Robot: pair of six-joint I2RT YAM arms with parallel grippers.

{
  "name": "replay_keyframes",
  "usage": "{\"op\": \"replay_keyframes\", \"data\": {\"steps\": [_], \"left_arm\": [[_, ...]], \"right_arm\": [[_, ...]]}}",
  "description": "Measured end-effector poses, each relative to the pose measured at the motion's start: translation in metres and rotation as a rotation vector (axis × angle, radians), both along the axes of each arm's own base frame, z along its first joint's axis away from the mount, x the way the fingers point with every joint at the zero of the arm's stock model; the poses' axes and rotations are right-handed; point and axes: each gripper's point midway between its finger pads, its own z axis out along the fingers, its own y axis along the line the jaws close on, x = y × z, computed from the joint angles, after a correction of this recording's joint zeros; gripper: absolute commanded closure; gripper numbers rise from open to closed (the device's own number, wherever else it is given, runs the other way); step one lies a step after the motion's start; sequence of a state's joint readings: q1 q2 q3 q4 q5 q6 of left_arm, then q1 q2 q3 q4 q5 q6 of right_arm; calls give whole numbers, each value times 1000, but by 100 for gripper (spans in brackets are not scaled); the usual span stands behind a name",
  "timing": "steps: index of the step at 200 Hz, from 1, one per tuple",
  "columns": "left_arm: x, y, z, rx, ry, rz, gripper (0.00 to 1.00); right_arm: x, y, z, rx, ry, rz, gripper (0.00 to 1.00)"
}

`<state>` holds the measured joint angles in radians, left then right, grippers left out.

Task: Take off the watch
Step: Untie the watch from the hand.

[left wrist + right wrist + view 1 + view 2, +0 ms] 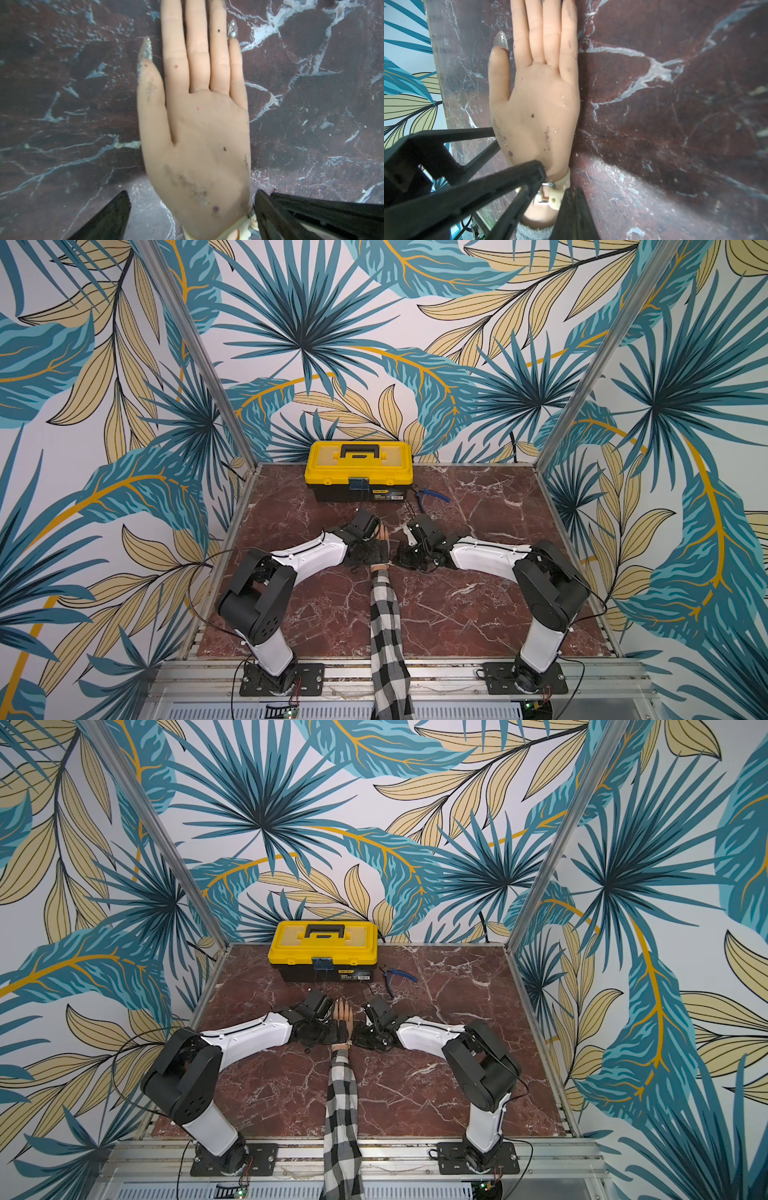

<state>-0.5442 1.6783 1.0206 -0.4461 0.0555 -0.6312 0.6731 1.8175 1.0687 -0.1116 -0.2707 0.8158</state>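
Right wrist view: right gripper (572, 192) closed beside watch (550, 194) strap, left gripper (518, 149) spread open; top views: toolbox label (382, 492) unreadable.

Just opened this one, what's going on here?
A bimanual robot is working to take the watch off a mannequin hand lying flat on the marble table. The left pincer is open, straddling the wrist. The right pincer is shut, its tip at the cream strap by the buckle; whether it pinches the strap is unclear. The watch is still on the wrist.
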Motion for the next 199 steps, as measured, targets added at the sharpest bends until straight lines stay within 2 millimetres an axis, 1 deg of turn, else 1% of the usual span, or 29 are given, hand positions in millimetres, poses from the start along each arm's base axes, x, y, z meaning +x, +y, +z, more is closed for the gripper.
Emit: {"op": "replay_keyframes", "data": {"steps": [26, 88, 126, 157, 199], "left_arm": [[-1, 5, 0, 1, 0, 5, 5], [-4, 5, -1, -13, 13, 3, 6], [-5, -2, 5, -32, 12, -13, 6], [-4, -14, 13, -48, -6, -40, 6], [-7, -18, 10, -44, 4, -52, 6]], "right_arm": [[0, 0, 0, 0, 0, 0, 100], [0, 0, 0, 0, 0, 1, 100], [1, 1, 1, 1, -2, 1, 100], [1, 1, 1, 2, -2, 1, 100], [1, 1, 1, 2, -2, 1, 100]]}}
